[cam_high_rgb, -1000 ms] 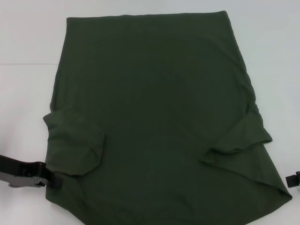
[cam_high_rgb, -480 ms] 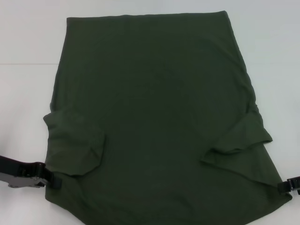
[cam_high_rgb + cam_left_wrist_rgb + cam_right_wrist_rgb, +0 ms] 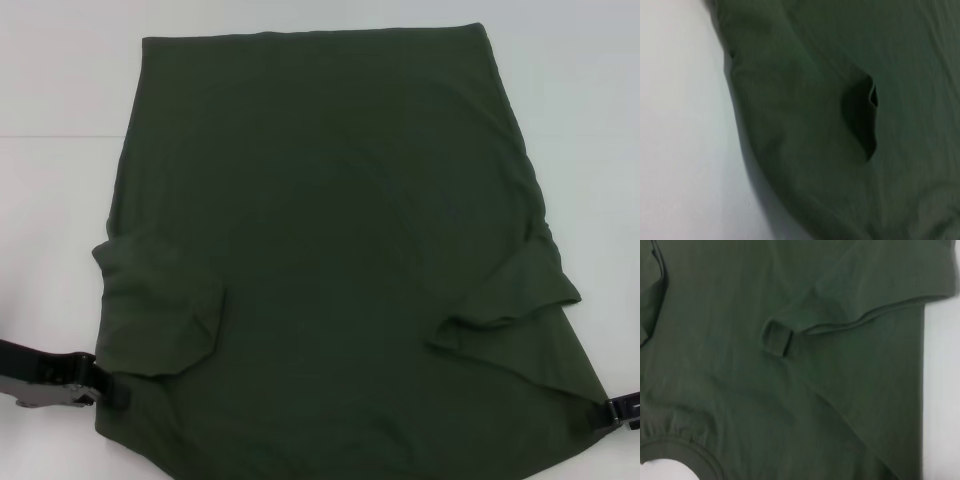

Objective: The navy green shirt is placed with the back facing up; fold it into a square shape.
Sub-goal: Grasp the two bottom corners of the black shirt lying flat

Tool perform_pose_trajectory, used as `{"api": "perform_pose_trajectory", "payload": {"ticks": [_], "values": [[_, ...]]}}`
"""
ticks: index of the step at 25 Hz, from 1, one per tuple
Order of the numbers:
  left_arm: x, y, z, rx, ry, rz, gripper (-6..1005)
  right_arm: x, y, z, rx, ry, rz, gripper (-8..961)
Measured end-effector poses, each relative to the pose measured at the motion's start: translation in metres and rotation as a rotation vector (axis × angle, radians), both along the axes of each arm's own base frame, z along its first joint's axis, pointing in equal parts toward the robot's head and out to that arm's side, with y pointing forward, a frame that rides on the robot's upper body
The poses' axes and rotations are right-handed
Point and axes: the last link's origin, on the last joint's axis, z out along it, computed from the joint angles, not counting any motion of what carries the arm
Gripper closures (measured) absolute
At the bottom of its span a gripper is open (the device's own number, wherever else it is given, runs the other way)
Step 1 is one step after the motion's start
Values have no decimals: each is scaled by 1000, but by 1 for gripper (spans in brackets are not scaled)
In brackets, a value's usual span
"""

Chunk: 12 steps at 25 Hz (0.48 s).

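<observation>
shirt (image 3: pixel 330 250) near hem: cut off | right gripper (image 3: pixel 622 411): mostly off-frame, jaws open

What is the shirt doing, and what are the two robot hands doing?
navy green shirt: spread flat on the table, plain side up, both sleeves folded inward.
left end effector: at the shirt's near left edge.
right end effector: at the shirt's near right corner.
white table: bearing the shirt.

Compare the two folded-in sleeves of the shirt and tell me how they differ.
On the navy green shirt, the left sleeve is folded in as a compact, rounded flap near the shirt's edge. The right sleeve lies as a longer, slanted flap, its hem reaching farther toward the middle. In the right wrist view a small corner of the right sleeve is turned back; the left sleeve shows no such turned corner. Both lie on the shirt's plain side, each with a gripper at the shirt's edge nearby.
</observation>
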Motion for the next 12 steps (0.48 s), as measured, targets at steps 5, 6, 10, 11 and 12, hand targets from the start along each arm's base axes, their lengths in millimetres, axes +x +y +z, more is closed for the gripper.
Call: {"api": "perform_pose_trajectory", "payload": {"ticks": [5, 6, 10, 11, 12], "values": [[-1, -1, 0, 4, -4, 0, 980, 1, -1, -2, 1, -1, 8, 38], [-1, -1, 0, 5, -6, -1, 980, 1, -1, -3, 3, -4, 7, 38], [0, -1, 0, 6, -10, -1, 980, 4, -2, -3, 9, -10, 3, 38], [0, -1, 0, 6, -11, -1, 980, 4, -2, -3, 10, -11, 2, 38], [0, -1, 0, 6, -11, -2, 980, 4, -2, -3, 11, -11, 2, 38]]}}
